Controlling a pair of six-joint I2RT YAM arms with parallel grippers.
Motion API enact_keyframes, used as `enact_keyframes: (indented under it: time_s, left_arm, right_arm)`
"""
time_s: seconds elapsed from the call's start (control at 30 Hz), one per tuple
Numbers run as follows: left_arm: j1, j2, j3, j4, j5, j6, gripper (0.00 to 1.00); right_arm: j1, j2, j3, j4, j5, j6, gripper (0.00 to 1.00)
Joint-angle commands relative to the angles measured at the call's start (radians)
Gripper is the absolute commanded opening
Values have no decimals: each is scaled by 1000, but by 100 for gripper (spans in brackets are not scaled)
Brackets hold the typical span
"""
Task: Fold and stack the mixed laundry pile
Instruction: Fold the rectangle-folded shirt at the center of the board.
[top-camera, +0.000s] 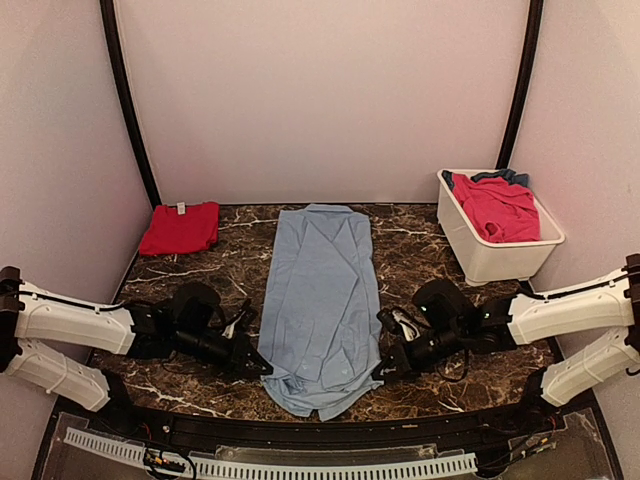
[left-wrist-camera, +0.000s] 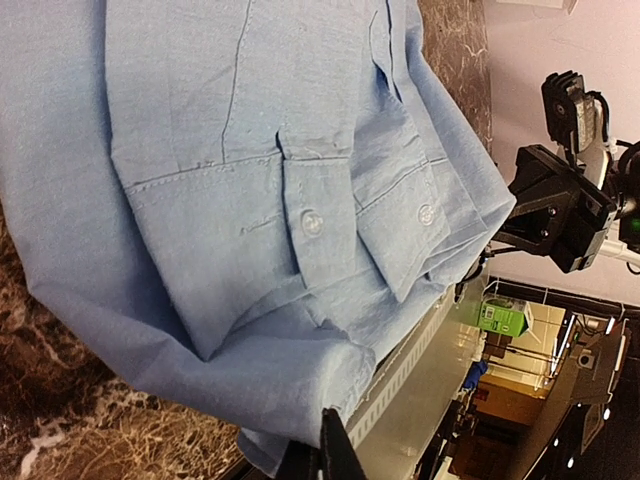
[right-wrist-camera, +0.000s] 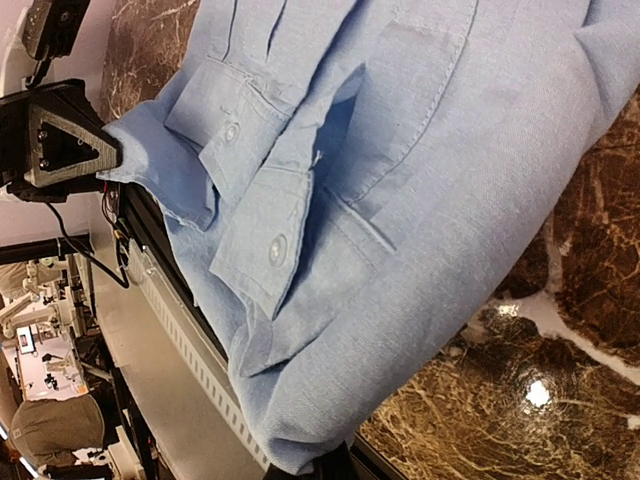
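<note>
The light-blue shirt lies lengthwise on the middle of the table, folded into a long strip with cuffs and buttons on top near its near end. My left gripper is shut on the shirt's near left corner, and the cloth bunches over its jaws. My right gripper is shut on the near right corner, with the cloth draped over its jaws. A folded red piece lies at the far left. A pink-red piece and a darker blue piece sit in the tub.
A white plastic tub stands at the far right of the dark marble table. A black rail runs along the table's near edge, close under the shirt's hem. Walls close in the back and both sides.
</note>
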Motion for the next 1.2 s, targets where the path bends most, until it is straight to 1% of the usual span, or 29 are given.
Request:
enact_keyframes:
  time_s: [0.0, 0.1, 0.23, 0.37, 0.5, 0.57, 0.67, 0.83, 0.9, 1.07, 1.17]
  left_arm:
    - [6, 6, 60, 40, -10, 40, 0]
    - [37, 2, 114, -25, -20, 89, 0]
    - [113, 18, 146, -22, 3, 129, 0]
    - [174, 100, 240, -35, 23, 199, 0]
    - [251, 191, 348, -38, 42, 258, 0]
    - [303, 257, 407, -38, 51, 282, 0]
    - [344, 328, 514, -42, 58, 316, 0]
    - [428, 485, 655, -29, 76, 331, 0]
    - [450, 545, 689, 3, 76, 320, 0]
    - [460, 696, 770, 36, 49, 307, 0]
    - [469, 741, 790, 60, 28, 300, 0]
  right_arm:
    - [-25, 2, 66, 25, 4, -47, 0]
    - [-80, -18, 82, 6, -3, -86, 0]
    - [-158, 0, 135, -21, -30, -160, 0]
    - [-259, 62, 212, -29, -67, -242, 0]
    - [-350, 135, 339, -52, -90, -324, 0]
    - [-398, 196, 403, -63, -111, -367, 0]
    - [-452, 281, 493, -63, -132, -410, 0]
    - [-526, 431, 621, -33, -163, -444, 0]
    - [-549, 499, 676, -22, -175, -451, 0]
    - [-581, 670, 832, 4, -227, -449, 0]
    - [-582, 746, 903, -2, -231, -455, 0]
